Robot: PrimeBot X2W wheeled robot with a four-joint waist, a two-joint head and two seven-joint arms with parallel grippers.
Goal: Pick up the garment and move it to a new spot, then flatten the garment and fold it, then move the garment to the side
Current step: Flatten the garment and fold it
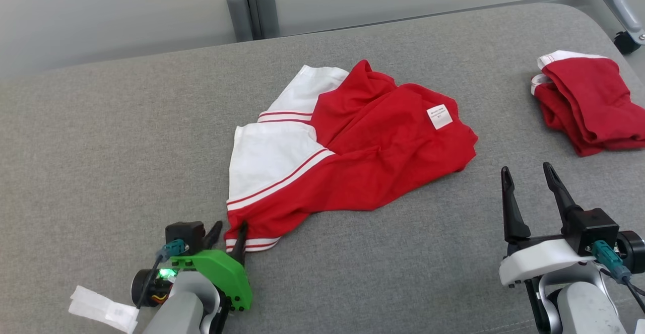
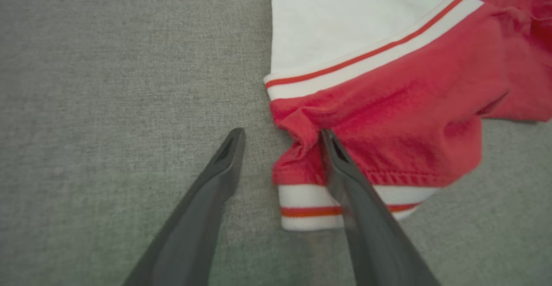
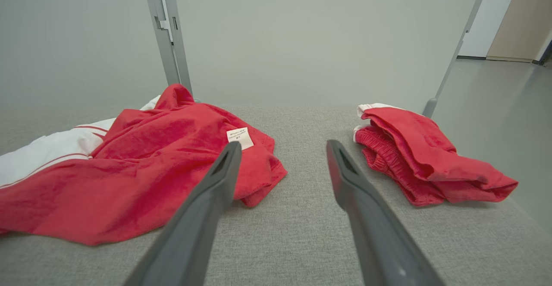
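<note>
The garment (image 1: 352,142), red with white panels and red stripes, lies crumpled in the middle of the grey table (image 1: 101,147). A white label shows on its red part. My left gripper (image 1: 231,225) is down at the garment's near left corner, beside a striped cuff. In the left wrist view the left gripper (image 2: 281,135) stands open: one finger presses into the red fabric (image 2: 388,105), the other rests on bare table, and the fabric's edge lies between them. My right gripper (image 1: 526,169) is open and holds nothing, right of the garment (image 3: 151,169).
A second red garment (image 1: 589,102) lies folded at the table's far right edge, also in the right wrist view (image 3: 422,161). A white paper slip (image 1: 103,309) hangs by my left arm. Grey posts (image 1: 252,6) stand behind the table, and a caster wheel (image 1: 627,42) shows at the far right.
</note>
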